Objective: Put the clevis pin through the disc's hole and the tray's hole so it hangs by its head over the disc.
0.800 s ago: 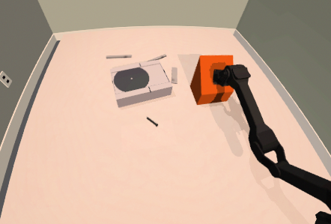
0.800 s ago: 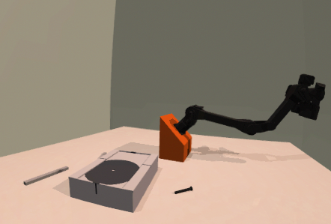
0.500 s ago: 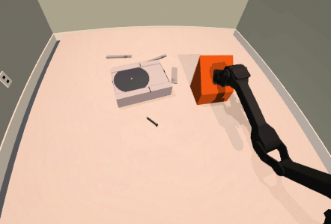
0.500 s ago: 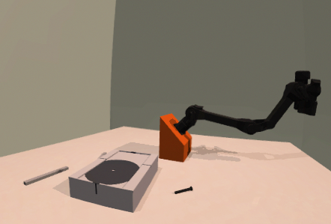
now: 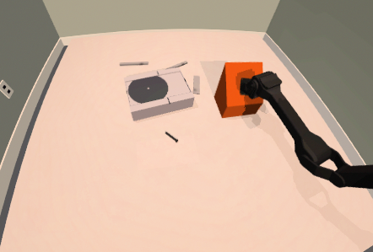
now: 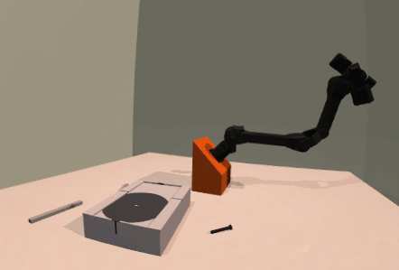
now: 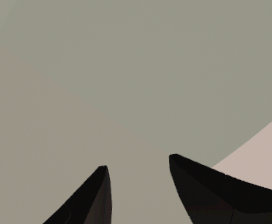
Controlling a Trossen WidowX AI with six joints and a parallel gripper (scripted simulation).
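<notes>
The dark disc (image 5: 143, 94) (image 6: 128, 214) lies flat inside the rimmed steel tray (image 5: 162, 109) (image 6: 176, 220), with a small light dot at its middle hole. The tray's pin hole cannot be told apart from that dot. The dark clevis pin (image 5: 171, 136) (image 6: 221, 229) lies on its side on the table beside the tray, its head at the lower right end in the top view. My gripper (image 7: 139, 167) is partly open, with nothing between its fingers. It is held high in the air at the right in the exterior view, far from pin and tray.
The arm rises from an orange wedge-shaped block (image 5: 233, 90) (image 6: 205, 173) to the right of the tray in the top view. A grey bar (image 5: 134, 63) (image 6: 55, 211) and a thinner strip (image 5: 177, 65) lie behind the tray. A short flat piece (image 5: 197, 85) lies between tray and block.
</notes>
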